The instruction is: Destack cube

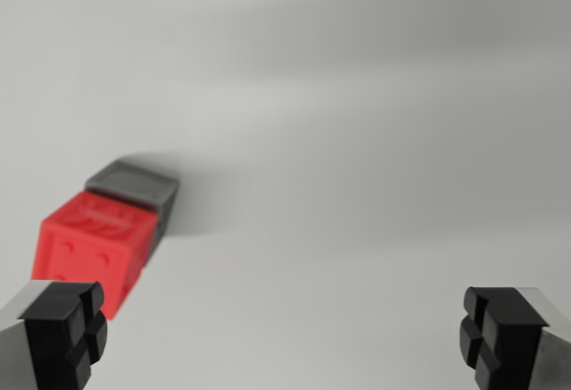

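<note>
My pincer (284, 336) gapes wide and grips nothing; its two black pads (64, 329) sit at the bottom corners of the wrist view. The red cube (92, 243) stands by the left pad, outside the gap, with a grey cube (134, 186) beneath it. Pale bare surface (375, 140) spreads open to the wrist view's right and beyond.

Two cubes sit at the wrist view's left, the red cube (91, 254) stacked on the grey cube (134, 186), only the grey one on the table (375, 140).
</note>
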`<state>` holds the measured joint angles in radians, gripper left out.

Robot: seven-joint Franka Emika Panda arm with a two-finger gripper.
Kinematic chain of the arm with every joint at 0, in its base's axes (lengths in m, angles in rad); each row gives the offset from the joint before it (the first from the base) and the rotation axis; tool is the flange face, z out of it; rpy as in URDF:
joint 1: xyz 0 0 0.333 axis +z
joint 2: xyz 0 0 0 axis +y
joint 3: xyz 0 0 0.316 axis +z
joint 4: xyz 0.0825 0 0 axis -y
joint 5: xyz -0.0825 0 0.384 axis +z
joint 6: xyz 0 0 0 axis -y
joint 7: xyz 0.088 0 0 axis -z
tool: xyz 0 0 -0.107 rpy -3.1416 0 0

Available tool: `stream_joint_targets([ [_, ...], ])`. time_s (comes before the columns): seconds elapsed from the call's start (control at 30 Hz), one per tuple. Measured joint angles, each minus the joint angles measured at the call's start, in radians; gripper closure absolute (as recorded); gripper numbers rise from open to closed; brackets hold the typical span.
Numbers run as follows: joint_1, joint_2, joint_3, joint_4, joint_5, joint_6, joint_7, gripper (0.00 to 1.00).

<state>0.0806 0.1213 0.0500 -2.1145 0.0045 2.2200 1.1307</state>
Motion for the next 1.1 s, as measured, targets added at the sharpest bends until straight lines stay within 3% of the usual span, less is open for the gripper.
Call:
stream_joint_targets([
  [0.4,0.056,0.000,0.017,-0.053,-0.001,0.060,0.158,0.00],
  [1.1,0.174,0.043,0.044,-0.113,-0.018,0.167,0.480,0.00],
])
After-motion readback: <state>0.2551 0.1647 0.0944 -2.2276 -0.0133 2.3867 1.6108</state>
